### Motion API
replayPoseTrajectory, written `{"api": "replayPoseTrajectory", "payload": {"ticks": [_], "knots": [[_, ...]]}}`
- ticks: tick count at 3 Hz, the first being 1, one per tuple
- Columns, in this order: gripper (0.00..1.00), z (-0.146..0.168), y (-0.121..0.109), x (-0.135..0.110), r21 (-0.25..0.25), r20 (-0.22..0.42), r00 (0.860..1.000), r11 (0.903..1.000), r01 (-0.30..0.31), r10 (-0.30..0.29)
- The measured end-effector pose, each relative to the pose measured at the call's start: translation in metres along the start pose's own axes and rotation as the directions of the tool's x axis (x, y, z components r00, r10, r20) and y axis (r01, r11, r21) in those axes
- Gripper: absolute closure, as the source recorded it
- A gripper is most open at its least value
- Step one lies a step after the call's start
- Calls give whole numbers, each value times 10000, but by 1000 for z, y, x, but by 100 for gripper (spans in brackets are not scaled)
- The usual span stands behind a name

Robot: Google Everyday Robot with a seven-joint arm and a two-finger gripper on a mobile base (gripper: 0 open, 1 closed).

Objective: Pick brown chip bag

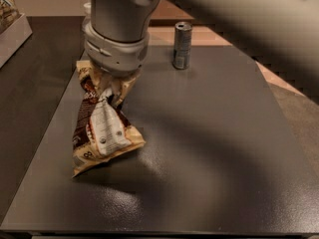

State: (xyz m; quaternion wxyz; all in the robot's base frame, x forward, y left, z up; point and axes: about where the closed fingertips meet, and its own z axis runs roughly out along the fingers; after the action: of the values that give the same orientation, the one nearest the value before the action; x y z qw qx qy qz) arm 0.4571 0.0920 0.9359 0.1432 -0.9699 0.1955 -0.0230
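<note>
The brown chip bag (102,128), dark brown with tan edges and a white nutrition panel, hangs over the left of the dark table (214,148). Its top is bunched and pulled up under my wrist, while its lower end hangs just above the table. My gripper (112,83) points down at a slight tilt onto the bag's top and is shut on the crumpled upper part. The grey wrist hides most of the gripper.
A slim silver can (182,45) stands upright at the back of the table, to the right of my arm. A white box (11,34) sits at the far left edge. My arm's large grey link crosses the top right of the view.
</note>
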Motion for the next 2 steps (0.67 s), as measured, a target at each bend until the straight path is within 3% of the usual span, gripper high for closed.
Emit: {"api": "replayPoseTrajectory", "payload": {"ticks": [2], "knots": [[100,-77,-20,23,954,382,9953,9911,-926,893]]}}
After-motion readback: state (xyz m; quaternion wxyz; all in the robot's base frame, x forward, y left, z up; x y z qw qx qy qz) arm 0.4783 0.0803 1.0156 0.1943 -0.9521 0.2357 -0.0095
